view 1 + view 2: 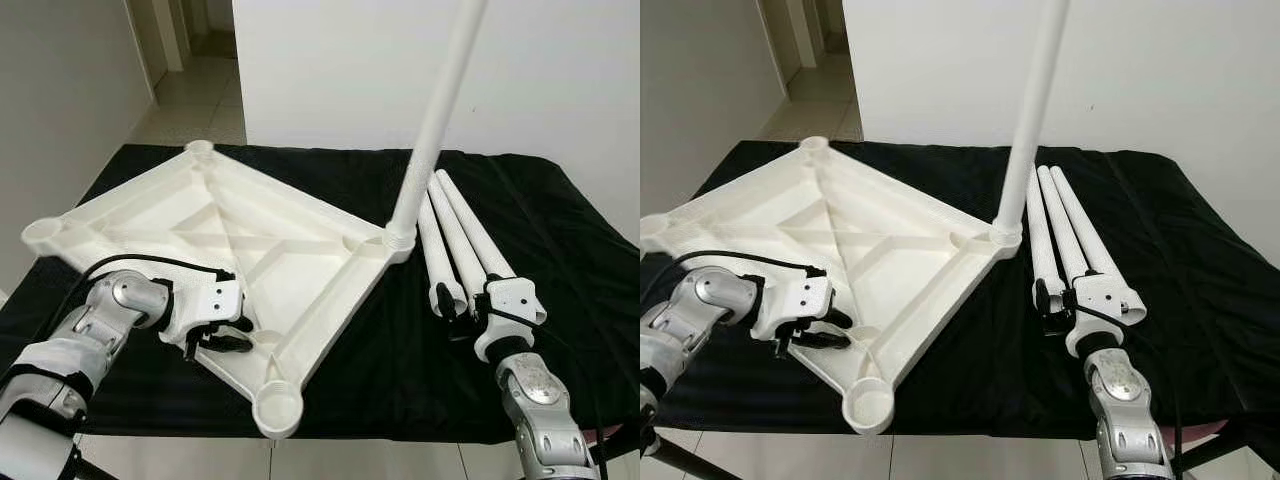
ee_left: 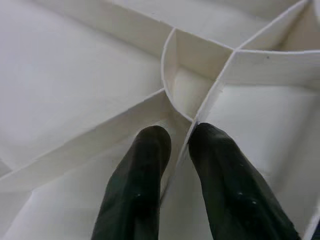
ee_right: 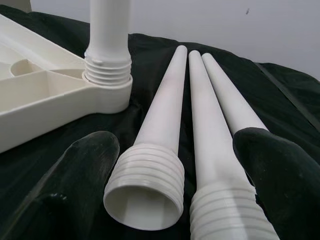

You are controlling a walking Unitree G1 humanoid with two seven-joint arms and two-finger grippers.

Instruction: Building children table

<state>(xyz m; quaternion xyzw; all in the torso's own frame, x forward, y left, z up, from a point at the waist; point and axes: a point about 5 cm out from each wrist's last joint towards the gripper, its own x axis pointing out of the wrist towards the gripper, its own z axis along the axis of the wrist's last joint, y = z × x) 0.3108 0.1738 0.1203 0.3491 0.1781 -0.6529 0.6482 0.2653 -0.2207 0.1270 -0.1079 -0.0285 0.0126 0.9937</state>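
One leg (image 1: pixel 432 120) already stands screwed into the right corner socket of the upturned tabletop (image 1: pixel 215 235), centre-left of the frame on the black-draped desk (image 1: pixel 560 230); three loose legs (image 1: pixel 462 238) lie at centre right, so three sockets look unfilled; the left gripper (image 2: pixel 177 150), fingers nearly together, straddles a rib in its wrist view; the right gripper (image 3: pixel 175 190) has fingers apart around two threaded leg ends.
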